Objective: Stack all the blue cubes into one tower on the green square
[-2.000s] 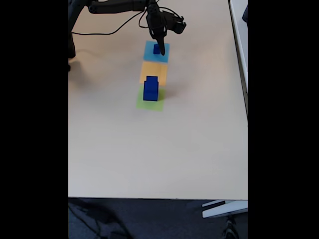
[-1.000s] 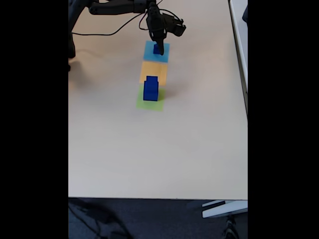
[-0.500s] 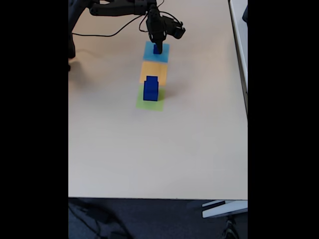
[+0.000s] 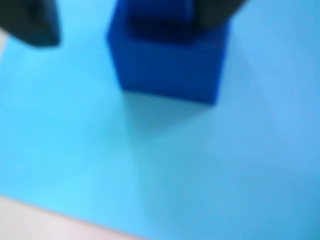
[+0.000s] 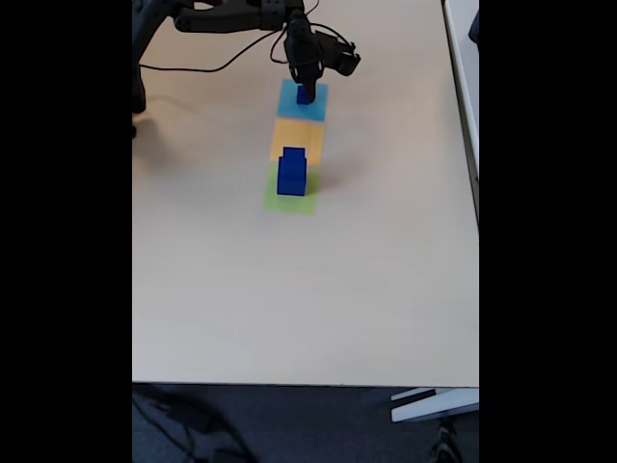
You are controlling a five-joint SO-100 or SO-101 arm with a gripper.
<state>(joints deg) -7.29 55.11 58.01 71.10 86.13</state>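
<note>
- In the wrist view, a small blue cube [image 4: 167, 62] sits on a larger one very close to the camera, on the light-blue square [image 4: 200, 165].
- The picture is blurry. Two dark shapes come in from the top: one at the top left corner [image 4: 31, 21] and one over the top of the cube. I think they are the two fingers.
- The right one touches or covers the top of the cube. The left one is off to the side with a gap of light blue between it and the cube. So the jaws look partly apart, but I cannot tell if they are pinching the cube.
- A bit of the pale table [image 4: 30, 225] shows at the bottom left.
- In the fixed view, the gripper [image 5: 305, 87] points down at the small cube [image 5: 305, 95], which is right under its tips on a larger one on the light-blue square [image 5: 289, 101].
- Below it in this view comes the orange square [image 5: 289, 135], then the green square [image 5: 289, 203].
- The tower [image 5: 291, 172] stands on the green square. It has a big cube with a smaller one on top.
- The tower lies straight down the picture from the gripper, past the orange square. I think the small cube must be lifted and carried that way, then put on top.
</note>
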